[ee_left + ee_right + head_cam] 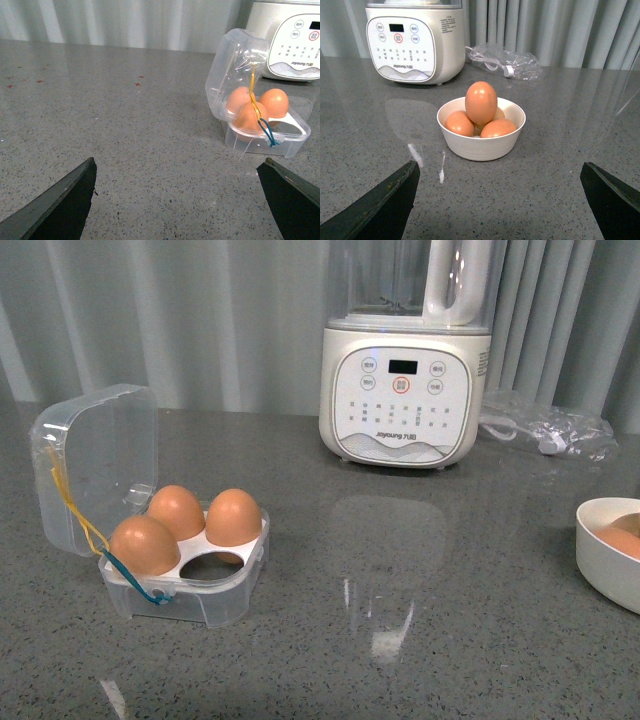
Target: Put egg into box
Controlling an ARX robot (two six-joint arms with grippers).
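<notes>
The clear box (pixel 225 600) stands open at the table's left, lid (pixel 95 455) tilted back, yellow and blue cords on its near corner. Three brown eggs fill its white insert; the front-right hole (pixel 213 562) is empty. In the left wrist view the box (pixel 260 142) lies ahead, off to one side of my open left gripper (pixel 179 161), well apart from it. A white bowl (pixel 480 145) of brown eggs sits ahead of my open right gripper (pixel 500 164); one egg (pixel 481 101) stands upright on top of the pile. Neither gripper holds anything.
A white blender (pixel 400 400) stands at the back centre, also seen as the blender (pixel 415 45) behind the bowl. A clear bag with a cable (pixel 550 430) lies at the back right. The bowl (pixel 605 565) is cut off by the right edge. Grey curtains hang behind.
</notes>
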